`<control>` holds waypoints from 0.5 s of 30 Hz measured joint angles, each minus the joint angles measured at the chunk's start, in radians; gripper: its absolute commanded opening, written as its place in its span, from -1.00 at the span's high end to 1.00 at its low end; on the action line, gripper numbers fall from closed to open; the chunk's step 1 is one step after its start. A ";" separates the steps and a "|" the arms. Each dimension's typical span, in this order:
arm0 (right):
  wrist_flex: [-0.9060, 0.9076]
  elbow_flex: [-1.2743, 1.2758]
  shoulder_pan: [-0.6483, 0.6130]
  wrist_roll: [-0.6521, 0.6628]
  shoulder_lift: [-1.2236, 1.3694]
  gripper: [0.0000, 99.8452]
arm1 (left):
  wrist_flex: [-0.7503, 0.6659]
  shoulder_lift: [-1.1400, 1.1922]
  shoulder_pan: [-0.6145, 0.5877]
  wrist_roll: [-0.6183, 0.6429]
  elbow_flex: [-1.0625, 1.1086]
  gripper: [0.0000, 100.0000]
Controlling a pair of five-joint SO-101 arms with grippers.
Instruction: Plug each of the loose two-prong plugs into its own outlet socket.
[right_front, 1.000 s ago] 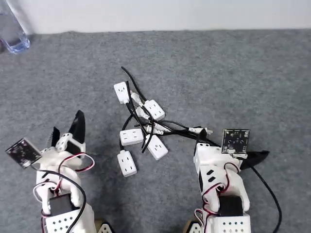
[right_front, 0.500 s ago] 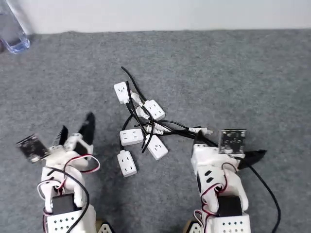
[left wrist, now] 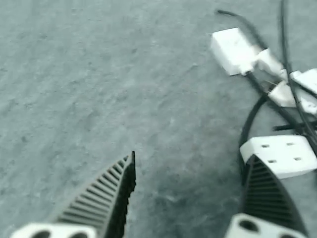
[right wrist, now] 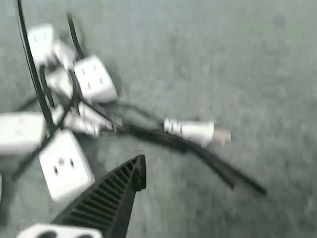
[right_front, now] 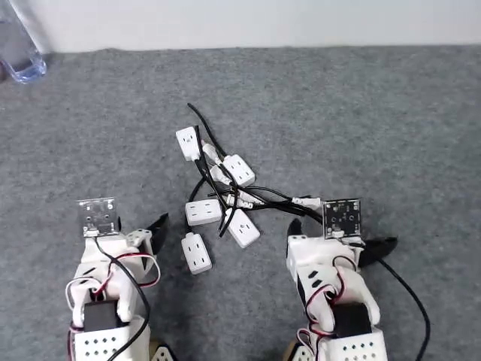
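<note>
My left gripper (left wrist: 193, 158) is spread wide, with nothing in it. A white socket (left wrist: 280, 156) lies just past the tip of the finger (left wrist: 265, 191) that is nearer my other arm. I cannot tell if they touch.

My right gripper (right_front: 343, 235) is spread wide as well and holds nothing. Just ahead of it lies a second socket (right wrist: 64, 166). A bit farther ahead is a loose plug (right wrist: 193, 131). It is white, and its prongs point away from the pile. A black cord (right wrist: 223, 171) runs from the plug back into the pile.

Farther out, between my two grippers, more sockets (right_front: 239, 169) lie in a heap with tangled cords. Everything rests on a grey mat (right_front: 376, 113). Far past my left gripper stands a clear bottle (right_front: 19, 53).
</note>
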 measured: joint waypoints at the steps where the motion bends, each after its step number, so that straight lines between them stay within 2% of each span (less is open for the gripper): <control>1: 0.034 -0.014 -0.002 0.000 -0.002 -0.40 | 0.000 0.000 0.000 0.000 0.000 0.34; 6: 0.118 -0.035 -0.005 0.025 0.000 -0.40 | 0.000 0.000 -0.009 0.064 0.000 0.34; 15: 0.098 0.012 -0.006 0.048 0.003 -0.41 | 0.000 0.000 -0.041 0.083 0.000 0.34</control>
